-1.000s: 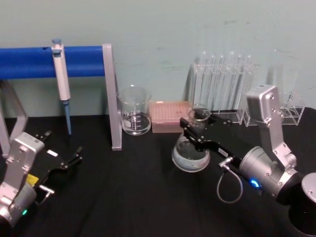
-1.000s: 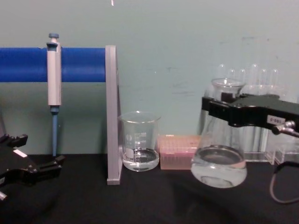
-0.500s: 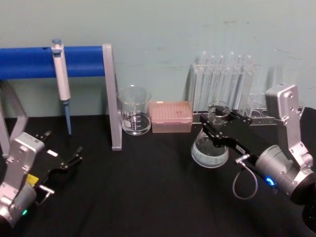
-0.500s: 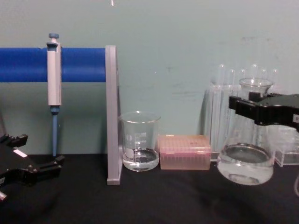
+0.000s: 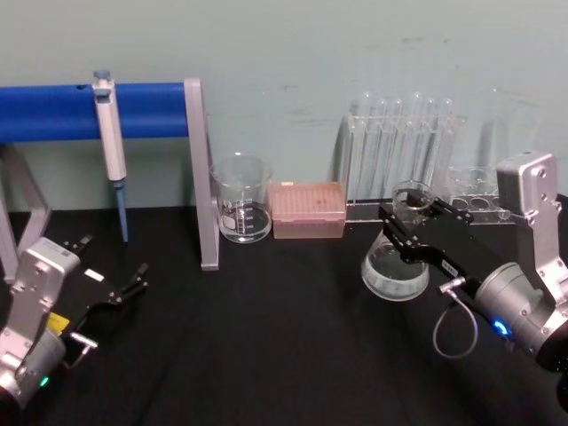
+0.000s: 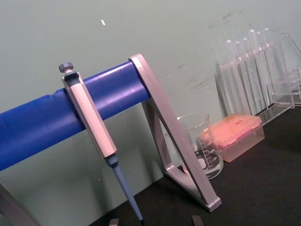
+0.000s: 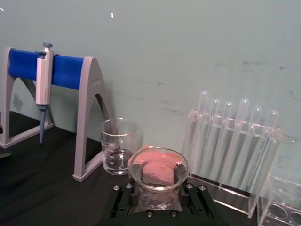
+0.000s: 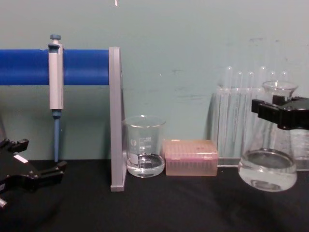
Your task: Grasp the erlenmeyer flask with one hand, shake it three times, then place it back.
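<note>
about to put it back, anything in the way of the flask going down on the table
Nothing visible does. The right gripper holds the flask by its neck; bare black table lies beneath it, the tube rack behind.

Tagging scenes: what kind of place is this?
Most likely a chemistry lab bench: a pipette hangs on a blue stand, a rack of test tubes stands at the back, and the right gripper holds an erlenmeyer flask by its neck. The left gripper sits parked.
</note>
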You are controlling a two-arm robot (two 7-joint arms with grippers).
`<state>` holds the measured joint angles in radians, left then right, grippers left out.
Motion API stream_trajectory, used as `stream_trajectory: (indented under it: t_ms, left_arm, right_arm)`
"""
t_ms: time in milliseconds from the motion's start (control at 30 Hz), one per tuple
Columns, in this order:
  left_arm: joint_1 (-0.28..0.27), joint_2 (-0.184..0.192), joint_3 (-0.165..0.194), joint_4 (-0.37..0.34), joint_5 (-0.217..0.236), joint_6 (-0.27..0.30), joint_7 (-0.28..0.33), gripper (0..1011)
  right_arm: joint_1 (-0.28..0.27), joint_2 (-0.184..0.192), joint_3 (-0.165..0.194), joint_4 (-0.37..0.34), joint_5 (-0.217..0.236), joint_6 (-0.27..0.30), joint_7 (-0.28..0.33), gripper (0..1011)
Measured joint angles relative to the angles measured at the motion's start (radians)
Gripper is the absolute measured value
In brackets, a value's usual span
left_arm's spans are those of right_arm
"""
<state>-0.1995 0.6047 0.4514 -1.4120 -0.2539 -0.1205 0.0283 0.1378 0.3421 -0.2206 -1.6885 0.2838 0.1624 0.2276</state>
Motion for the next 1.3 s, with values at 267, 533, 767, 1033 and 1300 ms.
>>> stream_trajectory:
  t_ms: [267, 533, 767, 1033, 1300]
  left_arm:
    - [0.000, 0.000, 0.000, 0.000, 0.000, 0.000, 0.000, 1001]
    - [0.000, 0.000, 0.000, 0.000, 0.000, 0.000, 0.000, 1001]
    - [0.000, 0.000, 0.000, 0.000, 0.000, 0.000, 0.000, 1001]
    - [0.000, 0.000, 0.000, 0.000, 0.000, 0.000, 0.000, 1001]
    - [0.000, 0.000, 0.000, 0.000, 0.000, 0.000, 0.000, 1001]
  right_arm:
    - [-0.008, -0.007, 0.009, -0.004, -0.008, 0.002, 0.004, 451]
    - [0.001, -0.015, -0.003, 0.002, -0.011, 0.003, 0.022, 451]
    - [0.021, -0.022, -0.032, 0.016, -0.010, 0.003, 0.051, 451]
    - [0.048, -0.030, -0.072, 0.031, 0.003, 0.003, 0.082, 451]
    - [0.060, -0.031, -0.104, 0.035, 0.017, 0.001, 0.101, 451]
